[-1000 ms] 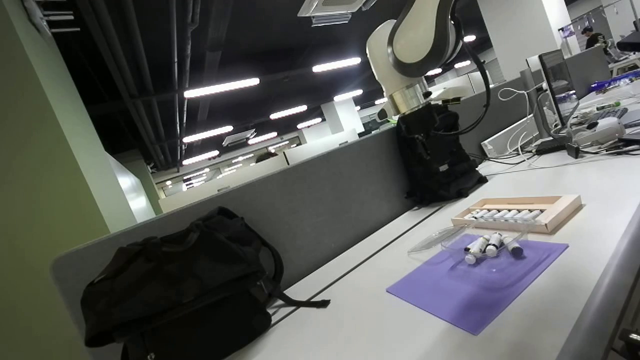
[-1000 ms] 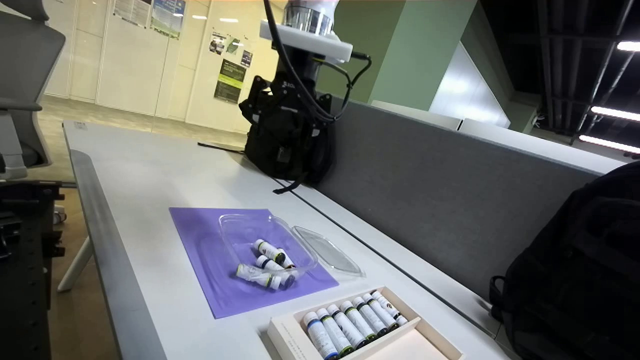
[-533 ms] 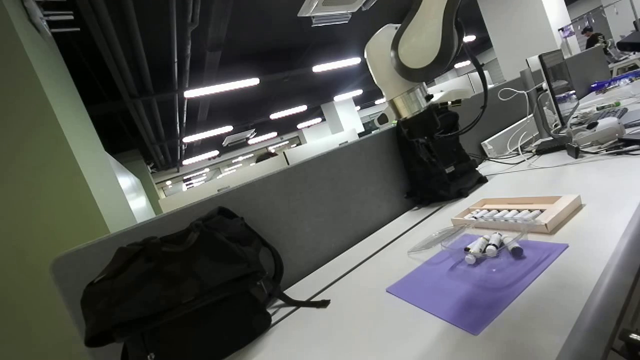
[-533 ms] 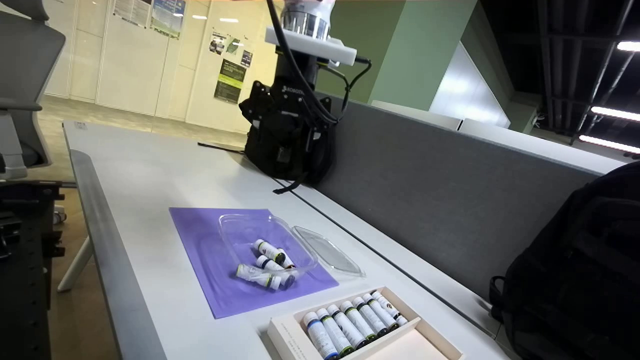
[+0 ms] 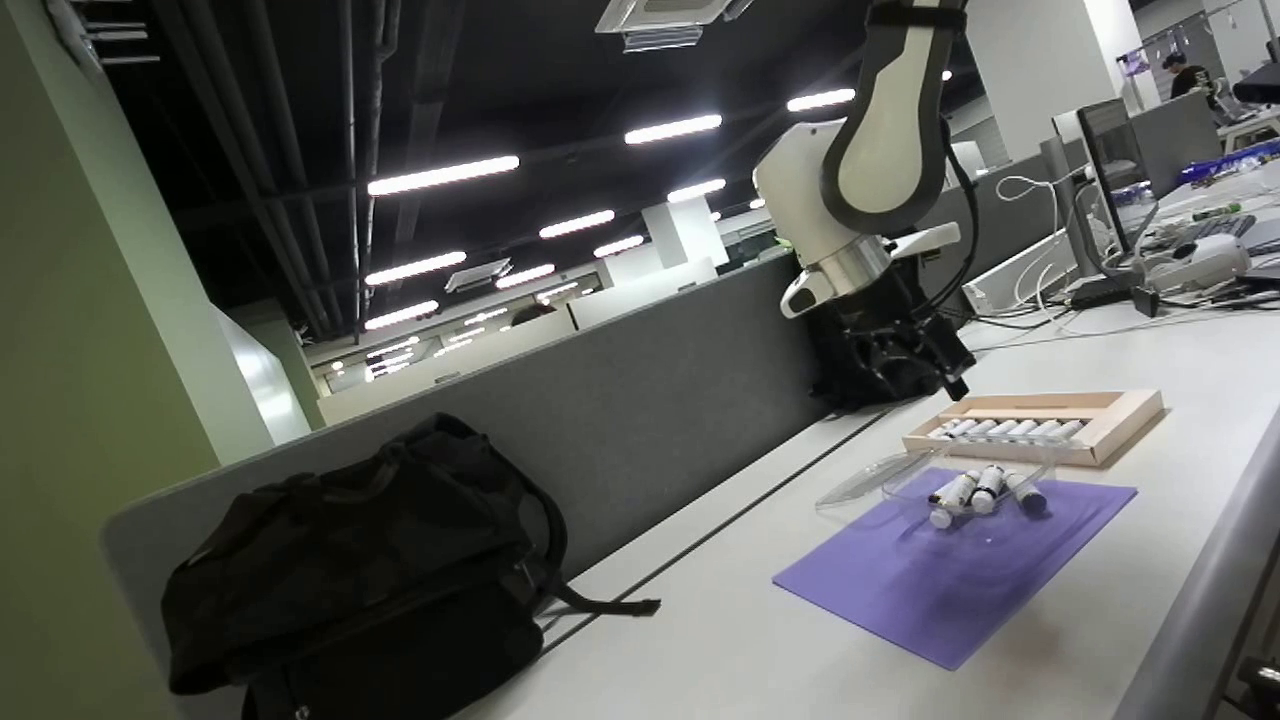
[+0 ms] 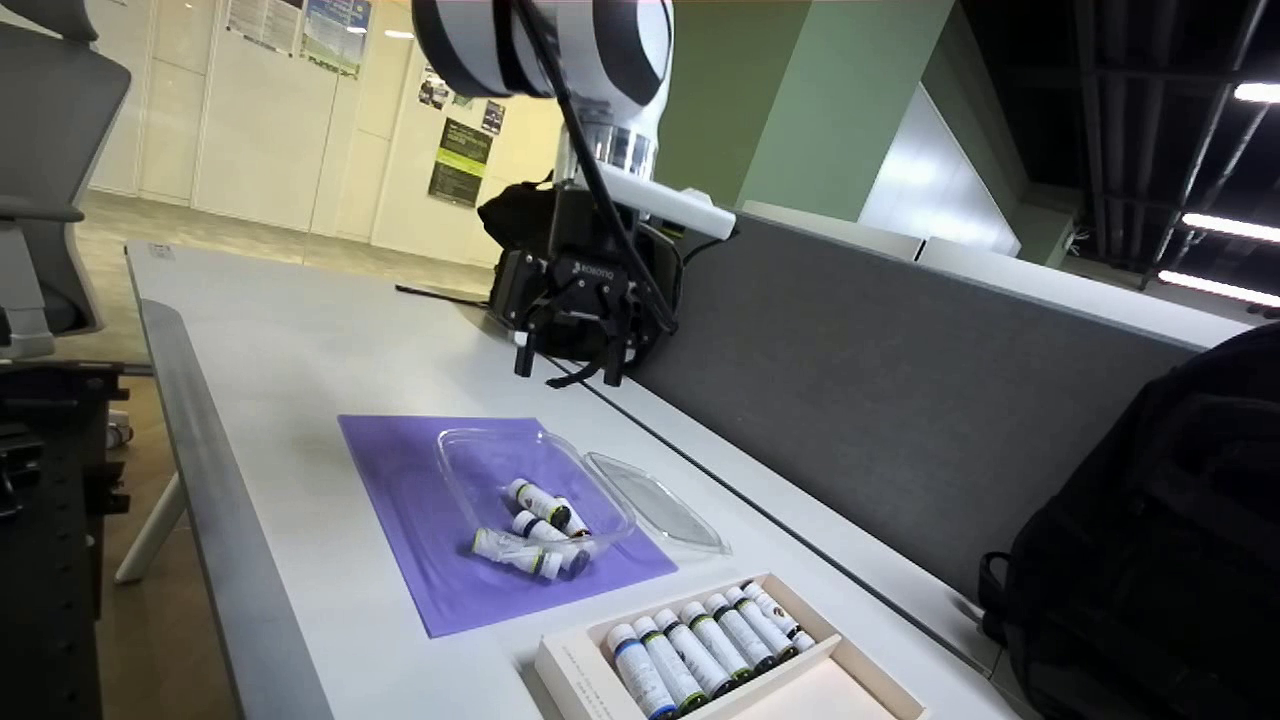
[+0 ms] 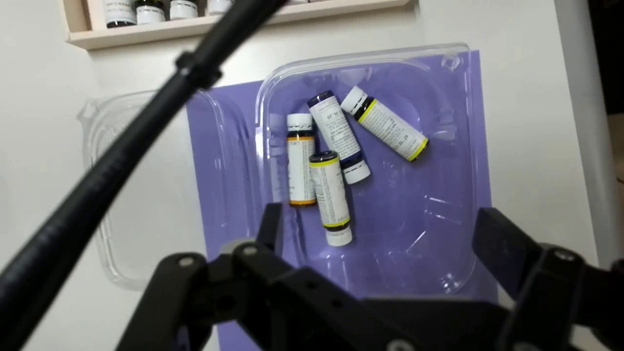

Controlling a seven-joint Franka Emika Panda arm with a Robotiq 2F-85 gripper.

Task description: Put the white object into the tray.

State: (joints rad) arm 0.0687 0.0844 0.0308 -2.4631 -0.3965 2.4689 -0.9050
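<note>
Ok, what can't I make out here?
Tray: wrist view, mostly cut off by the top edge.
Clear lid: wrist view, partly behind the black cable.
Clear container: wrist view, lower edge partly behind the gripper.
Vials in the tray: label print too small in both exterior views.

Reads ROBOTIQ in pale letters on the black body of the gripper [image 6: 568, 370] in an exterior view. In the wrist view, seems to end in 24 on the stamped line of the yellow-banded bottle [image 7: 386, 125] farthest right, unclear ahead of that. Shows stamped digits as well on the violet-ended bottle [image 7: 338, 134] beside it, too indistinct to read with certainty. Amounts to fine, illegible print on the orange-banded bottle [image 7: 301, 163], the side wall of the tray [image 6: 574, 672] and the green-striped poster [image 6: 460, 162].
</note>
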